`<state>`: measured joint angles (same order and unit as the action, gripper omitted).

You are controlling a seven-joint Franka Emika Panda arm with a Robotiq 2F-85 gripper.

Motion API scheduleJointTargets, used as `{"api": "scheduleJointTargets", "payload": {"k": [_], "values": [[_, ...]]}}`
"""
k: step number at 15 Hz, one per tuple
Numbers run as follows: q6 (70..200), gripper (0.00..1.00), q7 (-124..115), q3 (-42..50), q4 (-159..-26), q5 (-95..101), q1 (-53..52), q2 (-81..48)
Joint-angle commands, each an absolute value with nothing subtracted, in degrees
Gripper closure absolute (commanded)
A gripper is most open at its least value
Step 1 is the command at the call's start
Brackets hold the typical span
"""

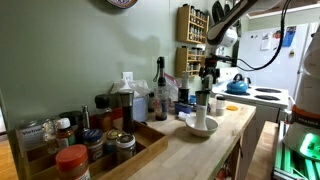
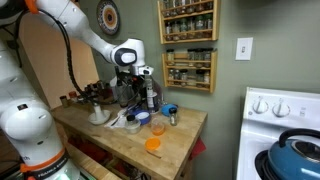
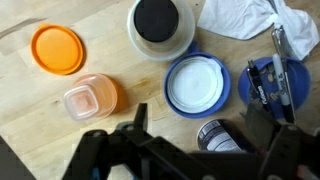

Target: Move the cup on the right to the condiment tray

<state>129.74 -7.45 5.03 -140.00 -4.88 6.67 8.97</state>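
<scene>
Left of the white bowl (image 3: pixel 160 25), an orange lid (image 3: pixel 55 48) and a clear tub (image 3: pixel 90 97) are lying on the counter. The cup (image 3: pixel 197 83) is standing upright just right of the bowl, on its gripper side, directly ahead of the gripper (image 3: pixel 200 120). The gripper's fingers are gaping wide and carrying nothing. Being round, the cup is offering no preferred axis. Further right of the bowl, a blue holder (image 3: pixel 275 85) is crowding the cup, leaving little finger room there. In an exterior view, the condiment tray (image 1: pixel 148 148) is sitting well left of the bowl, so the carry will likely be staying clear of it.
</scene>
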Motion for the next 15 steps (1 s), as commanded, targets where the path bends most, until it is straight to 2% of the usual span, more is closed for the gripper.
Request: {"api": "scheduleJointTargets", "payload": {"k": [1, 3, 4, 9, 15], "values": [[134.11, 0.0, -1.39, 6.66, -138.57, -10.54, 6.23, 0.45], [135.16, 0.0, -0.93, 6.62, -137.37, -13.32, 6.53, -2.89], [134.22, 0.0, -2.75, 6.27, -139.27, -10.25, 6.6, 0.81], [135.03, 0.0, -4.02, 6.21, -138.1, -11.56, 6.6, -1.12], [143.61, 0.0, -6.85, 6.08, -136.2, -13.51, 6.52, -7.39]]}}
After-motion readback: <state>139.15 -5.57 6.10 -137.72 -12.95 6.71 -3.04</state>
